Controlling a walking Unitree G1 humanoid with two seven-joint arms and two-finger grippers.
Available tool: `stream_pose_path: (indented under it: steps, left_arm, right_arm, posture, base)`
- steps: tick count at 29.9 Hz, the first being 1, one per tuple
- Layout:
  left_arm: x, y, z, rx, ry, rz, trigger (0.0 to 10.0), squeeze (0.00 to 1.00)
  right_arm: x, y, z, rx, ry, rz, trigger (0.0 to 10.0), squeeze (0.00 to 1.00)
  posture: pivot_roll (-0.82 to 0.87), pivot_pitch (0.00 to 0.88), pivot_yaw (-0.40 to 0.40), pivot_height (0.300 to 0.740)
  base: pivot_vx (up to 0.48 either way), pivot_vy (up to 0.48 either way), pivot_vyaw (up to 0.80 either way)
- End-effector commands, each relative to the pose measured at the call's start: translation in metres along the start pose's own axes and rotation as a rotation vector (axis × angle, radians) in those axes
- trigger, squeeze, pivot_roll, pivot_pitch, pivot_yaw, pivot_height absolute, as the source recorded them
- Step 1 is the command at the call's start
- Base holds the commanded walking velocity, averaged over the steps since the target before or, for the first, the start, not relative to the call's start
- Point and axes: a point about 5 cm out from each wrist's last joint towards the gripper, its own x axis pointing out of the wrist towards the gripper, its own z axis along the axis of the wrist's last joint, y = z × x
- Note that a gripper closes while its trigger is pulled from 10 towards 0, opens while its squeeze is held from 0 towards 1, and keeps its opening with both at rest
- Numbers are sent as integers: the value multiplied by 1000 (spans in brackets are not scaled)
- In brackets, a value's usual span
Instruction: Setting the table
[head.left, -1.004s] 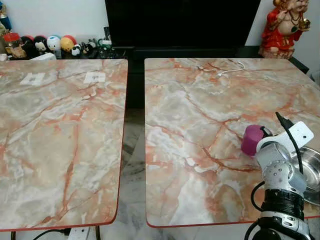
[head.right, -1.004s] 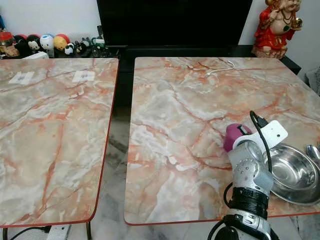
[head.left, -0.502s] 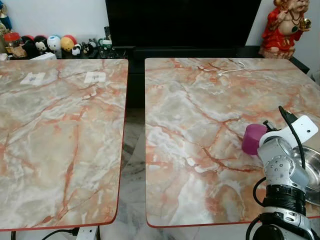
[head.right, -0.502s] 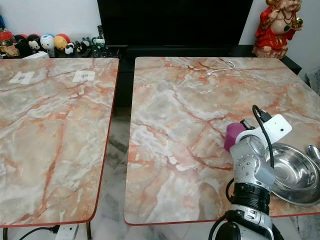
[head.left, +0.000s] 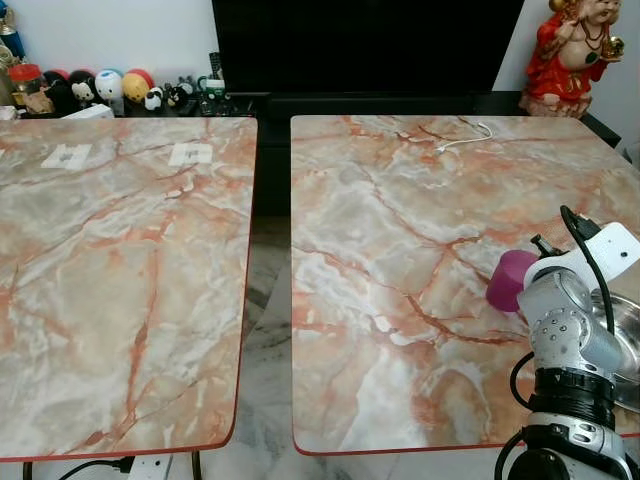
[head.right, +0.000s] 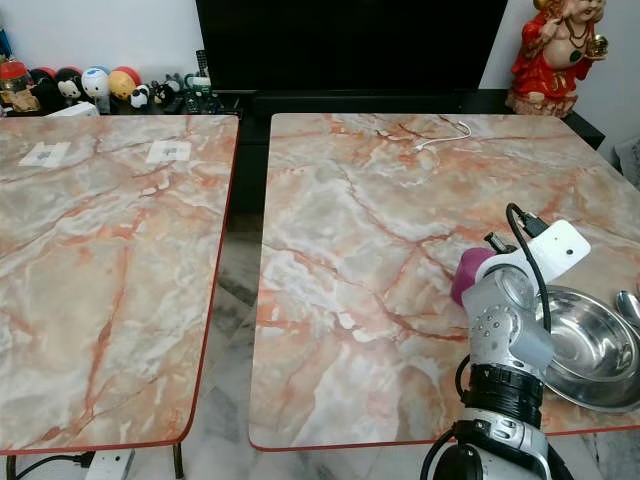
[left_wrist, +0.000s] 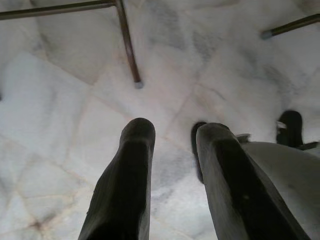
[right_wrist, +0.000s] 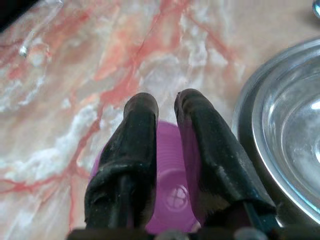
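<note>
Right gripper (right_wrist: 165, 107): positioned directly over the purple cup (right_wrist: 167, 185), which stands upright on the right-hand marble table (head.right: 360, 230) near its middle. The two black fingers (right_wrist: 132, 145) lie close together with a narrow gap between them, their tips reaching past the cup's far rim. Whether they are pinching the rim cannot be determined from the wrist view. The cup's open mouth faces upward; a moulded mark is visible on its inner base.

In the head views, the right arm (head.right: 505, 340) rises from the table's front edge and hides part of the cup (head.left: 510, 280). Just beside the cup, toward the robot's right, sits a steel bowl (head.right: 590, 345), upright, its rim very near the cup. The rounded end of a metal utensil (head.right: 628, 305) lies beyond the bowl at the frame's edge.

Left gripper (left_wrist: 172, 132): hangs low, pointing down at the pale tiled floor (left_wrist: 60, 125). Its fingers are spread slightly, with a clear gap between them and nothing in it. A thin table leg (left_wrist: 127, 45) stands on the floor ahead.

Further out: a white cable (head.right: 445, 135) lies near the far edge of the right-hand table. The left-hand marble table (head.right: 100, 260) carries two paper labels (head.right: 167, 152). Behind both stand a dark TV unit (head.right: 350, 45), small figurines (head.right: 95, 88) and a red statue (head.right: 548, 55).
</note>
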Motion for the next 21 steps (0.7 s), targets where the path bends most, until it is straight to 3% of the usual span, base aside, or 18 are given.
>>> stream_pose_path:
  steps: [1,4,8,11,14,15,16,17,21]
  left_arm:
    - [1,-8,-4,3,20,-9,10000,0]
    - [4,-29,-2,8,19,-28,10000,0]
    - [6,-44,-2,9,19,-41,10000,0]
    - [6,-43,-1,10,20,-40,10000,0]
    - [4,-29,-2,9,21,-27,10000,0]
    - [2,-12,-2,7,22,-10,10000,0]
    - [2,-12,-2,7,22,-10,10000,0]
    - [-1,4,-2,7,21,6,10000,0]
    - [-3,17,1,7,15,16,10000,0]
  right_arm:
    - [-4,3,12,-28,-88,40,10000,0]
    - [-17,17,23,-178,-277,198,10000,0]
    - [-31,19,14,-280,-340,330,10000,0]
    - [-37,12,8,-308,-362,356,10000,0]
    - [-40,10,4,-317,-370,380,10000,0]
    - [-44,10,-1,-348,-379,416,10000,0]
    - [-44,10,-1,-348,-379,416,10000,0]
    - [-46,10,-6,-350,-387,442,10000,0]
    - [-49,13,-9,-329,-399,469,10000,0]
  posture:
    - [65,18,-56,740]
    - [66,17,-59,740]
    - [62,16,-62,740]
    - [62,16,-62,740]
    - [56,13,-59,740]
    - [56,10,-57,740]
    - [56,10,-57,740]
    - [56,10,-57,740]
    - [66,0,-52,740]
  base:
    - [0,0,0]
    - [0,0,0]
    - [0,0,0]
    - [0,0,0]
    - [0,0,0]
    - [0,0,0]
    - [0,0,0]
    - [0,0,444]
    - [0,0,711]
